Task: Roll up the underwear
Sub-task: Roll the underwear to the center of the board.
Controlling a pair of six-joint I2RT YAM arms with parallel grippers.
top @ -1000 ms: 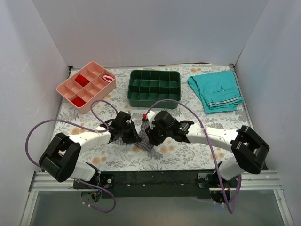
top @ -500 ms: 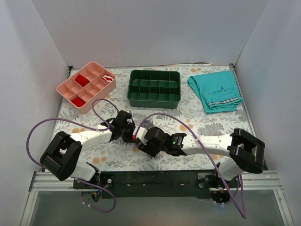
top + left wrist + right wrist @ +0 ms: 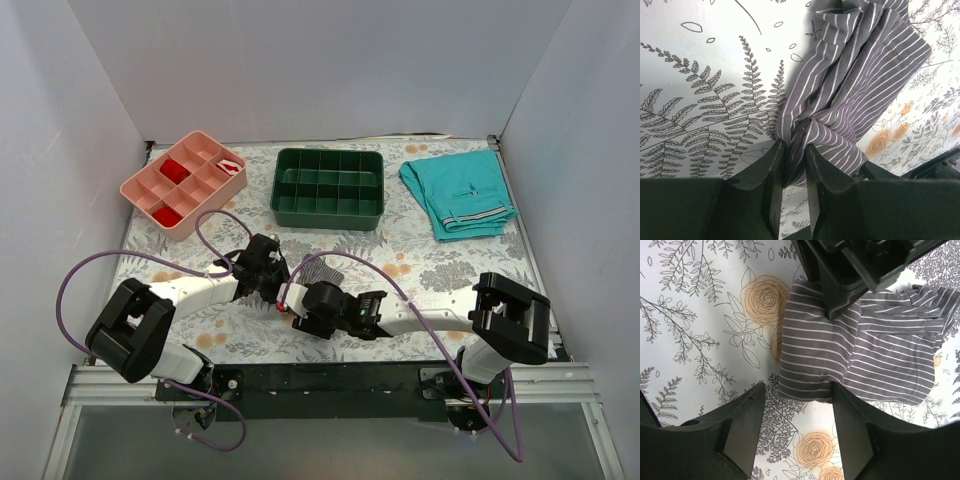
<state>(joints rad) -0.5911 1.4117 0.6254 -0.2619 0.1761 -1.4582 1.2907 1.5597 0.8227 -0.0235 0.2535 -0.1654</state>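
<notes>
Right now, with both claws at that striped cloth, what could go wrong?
The left gripper pinches only a bunched bit of the underwear; the thin cloth could slip out, or stretch if pulled. The right gripper stands open over one folded edge; closing there, it may catch just the top layer and undo the fold. The two grippers work very close together, so they might bump.

right gripper (image 3: 797, 395) drawn nearer, jaws wider
</notes>
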